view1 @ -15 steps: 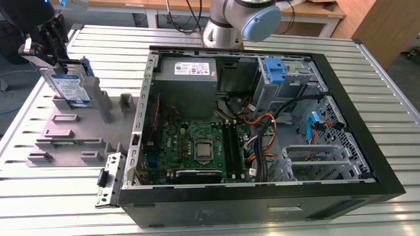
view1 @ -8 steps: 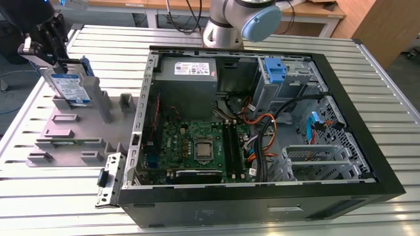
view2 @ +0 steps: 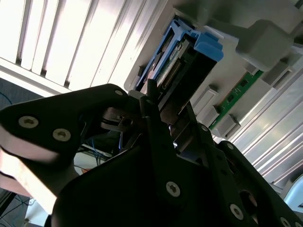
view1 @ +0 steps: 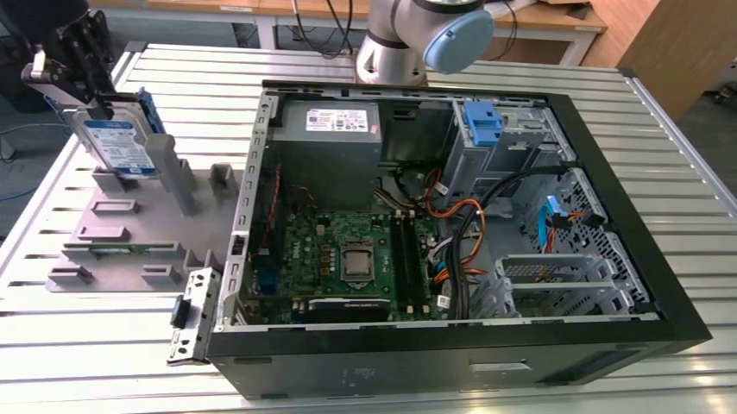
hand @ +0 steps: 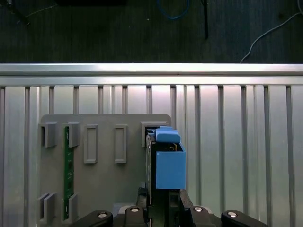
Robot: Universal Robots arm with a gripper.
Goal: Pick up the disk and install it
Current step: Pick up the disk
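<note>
The pincer (view1: pixel 102 105) grips the upright disk (view1: pixel 119 145).

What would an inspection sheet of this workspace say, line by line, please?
Surface: slatted metal table, carrying a grey holder and an open computer case.
Job's things: the disk stands upright in the holder, not in the case.
Clutter: green circuit strip in the holder; blue bracket in the case's bay.
Grippers: the gripper appears closed on the disk's upper edge.
Cables: orange and black cables inside the case; blue cable on the floor.
Surroundings: wooden cabinet beyond the table.
</note>
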